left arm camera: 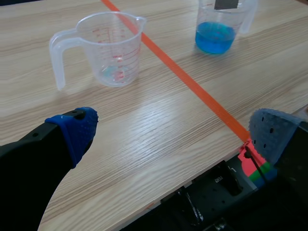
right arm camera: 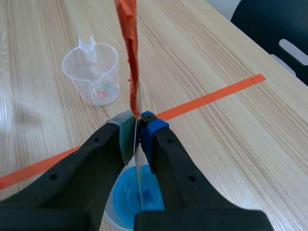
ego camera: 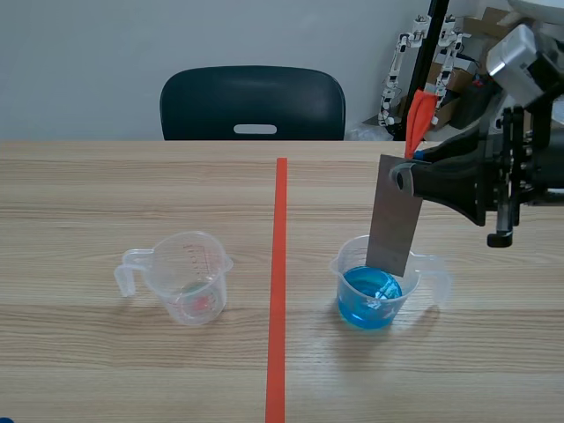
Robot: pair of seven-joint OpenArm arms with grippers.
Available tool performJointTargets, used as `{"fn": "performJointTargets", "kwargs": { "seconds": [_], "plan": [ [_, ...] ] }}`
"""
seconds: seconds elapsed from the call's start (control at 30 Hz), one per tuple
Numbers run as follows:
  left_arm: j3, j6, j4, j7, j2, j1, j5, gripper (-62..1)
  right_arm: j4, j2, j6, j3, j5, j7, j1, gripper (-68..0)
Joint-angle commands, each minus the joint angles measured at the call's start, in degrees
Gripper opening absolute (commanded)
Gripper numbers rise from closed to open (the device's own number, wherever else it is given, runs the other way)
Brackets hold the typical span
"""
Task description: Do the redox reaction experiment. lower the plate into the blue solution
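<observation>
A grey metal plate [ego camera: 394, 216] with an orange-red tag [ego camera: 419, 117] at its top hangs upright from my right gripper [ego camera: 404, 176], which is shut on its upper edge. Its lower end sits just inside the rim of the clear cup of blue solution [ego camera: 371, 295], above the liquid as far as I can tell. In the right wrist view the plate [right arm camera: 139, 166] shows edge-on between the pads of the gripper [right arm camera: 138, 126], over the blue solution [right arm camera: 138, 192]. My left gripper [left arm camera: 173, 132] is open above the table's near edge, holding nothing.
An empty clear measuring cup [ego camera: 185, 276] with red markings stands left of the orange tape line [ego camera: 278, 291]. A dark chair [ego camera: 253, 103] is behind the table. Robot parts and boxes sit at the back right.
</observation>
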Motion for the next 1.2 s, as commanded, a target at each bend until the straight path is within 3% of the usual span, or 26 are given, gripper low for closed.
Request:
{"fn": "performJointTargets", "kwargs": {
  "seconds": [0.0,0.1,0.27,0.37,0.7,0.87,0.97,1.17],
  "plan": [
    [-0.07,1.44,0.11,-0.98,0.81,-0.2,-0.61,1.4,-0.13,-0.61,0.46,0.83,-0.37,1.11,1.42,-66.9],
    [-0.07,1.75,-1.44,-1.31,1.03,-0.2,-1.07,1.4,-2.14,-2.54,0.46,0.83,-1.42,1.07,1.42,-66.9],
    [-0.07,2.05,-5.46,-5.4,1.01,-0.24,-6.88,1.4,-5.31,-5.53,0.46,0.83,-4.2,1.49,1.42,-66.9],
    [-0.07,2.03,-8.07,-9.05,1.01,-0.24,-6.78,1.4,-6.78,-7.21,0.46,0.83,-5.6,1.55,1.42,-66.9],
    [-0.07,2.86,-19.02,-19.76,0.98,-2.84,-2.62,1.4,-11.45,-11.37,0.46,0.81,-12.11,4.02,1.42,-66.9],
    [-0.07,3.5,-23.1,-27.3,0.48,-4.04,2.71,1.4,-12.81,-12.31,0.46,0.81,-13.42,4.17,1.4,-66.9],
    [-0.07,5.9,-24.48,-31.17,0.48,-4.02,1.81,1.4,-12.83,-12.28,0.46,0.81,-14.08,4.59,1.4,-66.9],
    [-0.07,6.36,-25.14,-36.34,0.5,-4.02,1.77,1.4,-12.83,-12.28,0.46,0.81,-15.45,5.44,1.11,-66.9]
  ]
}}
